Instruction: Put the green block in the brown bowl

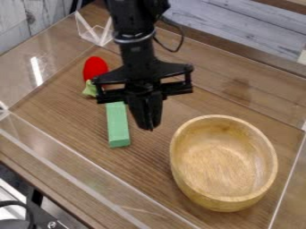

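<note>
Camera view, working from the closest stuff back. Nearest to us is the front lip of a clear plastic tray that walls in the whole workspace, sitting on a wood-grain table. Just inside it on the right we've got the brown bowl, big, round, light wood with a thick rim, and nothing in it as far as we can see.

Left of the bowl and a bit further back is the green block, lying flat on the table with its long side running roughly away from us. It's apart from the bowl, not touching it.

Right next to the block's far end is the gripper, pointing straight down, black, with a crossbar sticking out to both sides. Its fingers look closed together at the tips, no clear gap, and we can't see anything between them. The tips come down just beside the block's right edge; we honestly can't tell if they touch it.

Behind the block there's a small red strawberry toy with a green leaf bit, near the tray's left wall. Furthest back is a clear plastic stand.
</note>
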Tool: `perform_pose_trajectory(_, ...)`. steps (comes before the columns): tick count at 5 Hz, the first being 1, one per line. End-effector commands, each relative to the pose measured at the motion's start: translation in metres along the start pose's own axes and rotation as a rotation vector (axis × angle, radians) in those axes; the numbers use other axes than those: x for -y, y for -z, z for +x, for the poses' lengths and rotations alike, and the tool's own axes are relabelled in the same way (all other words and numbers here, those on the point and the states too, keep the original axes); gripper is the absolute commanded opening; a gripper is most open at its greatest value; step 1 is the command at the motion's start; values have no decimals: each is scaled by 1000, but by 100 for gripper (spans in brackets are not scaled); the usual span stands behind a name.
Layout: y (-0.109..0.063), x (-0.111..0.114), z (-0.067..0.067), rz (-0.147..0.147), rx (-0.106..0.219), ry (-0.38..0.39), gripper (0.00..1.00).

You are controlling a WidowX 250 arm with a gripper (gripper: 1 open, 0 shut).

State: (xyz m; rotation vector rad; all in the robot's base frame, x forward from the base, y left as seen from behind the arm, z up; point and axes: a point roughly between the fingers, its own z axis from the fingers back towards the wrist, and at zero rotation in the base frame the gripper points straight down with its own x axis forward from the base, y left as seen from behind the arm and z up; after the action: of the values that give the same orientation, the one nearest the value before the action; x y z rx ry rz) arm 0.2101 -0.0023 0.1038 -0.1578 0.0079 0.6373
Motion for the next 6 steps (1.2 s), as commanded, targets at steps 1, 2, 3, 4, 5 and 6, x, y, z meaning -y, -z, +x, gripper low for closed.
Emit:
perform_pose_trajectory(1,3,-9,8,2,23,17,100)
perform_pose_trajectory(2,11,-17,13,15,35,3,100)
perform_pose_trajectory(3,19,-23,20,28,51,-17,100)
perform_pose_trajectory(4,27,-28,28,42,62,-34,100)
perform_pose_trajectory(5,35,-32,36,58,72,-42,100)
perform_pose_trajectory(6,43,-36,44,76,79,-50,100)
